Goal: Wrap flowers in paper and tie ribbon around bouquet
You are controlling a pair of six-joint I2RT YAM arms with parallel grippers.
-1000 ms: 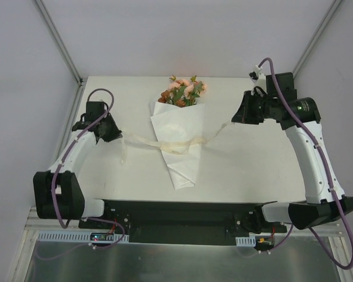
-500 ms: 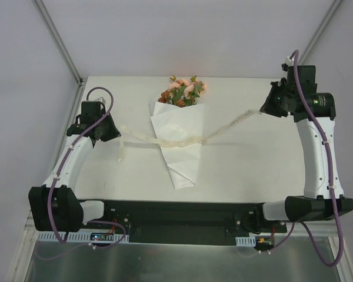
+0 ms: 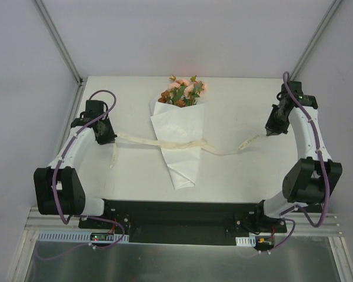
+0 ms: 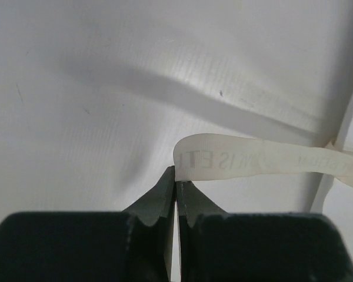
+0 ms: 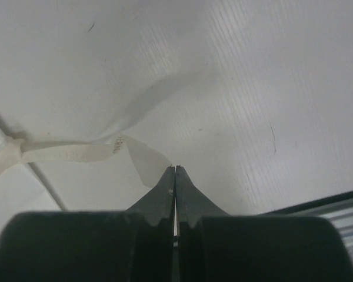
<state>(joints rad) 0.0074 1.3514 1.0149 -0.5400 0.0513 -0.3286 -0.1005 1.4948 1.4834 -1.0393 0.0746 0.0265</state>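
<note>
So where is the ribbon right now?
In the top view the ribbon lies across the middle of the table, wrapped around the bouquet. It is pinched near its ends by the left gripper and the right gripper.

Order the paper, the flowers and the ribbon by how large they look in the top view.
1. paper, clearly largest.
2. flowers and ribbon: unsure, because the ribbon is far longer but very thin.

The table [image 3: 247, 170] looks matt and finely ribbed, the paper [image 3: 179, 123] thin, the ribbon [image 4: 247, 161] cloth (faintly printed).
</note>
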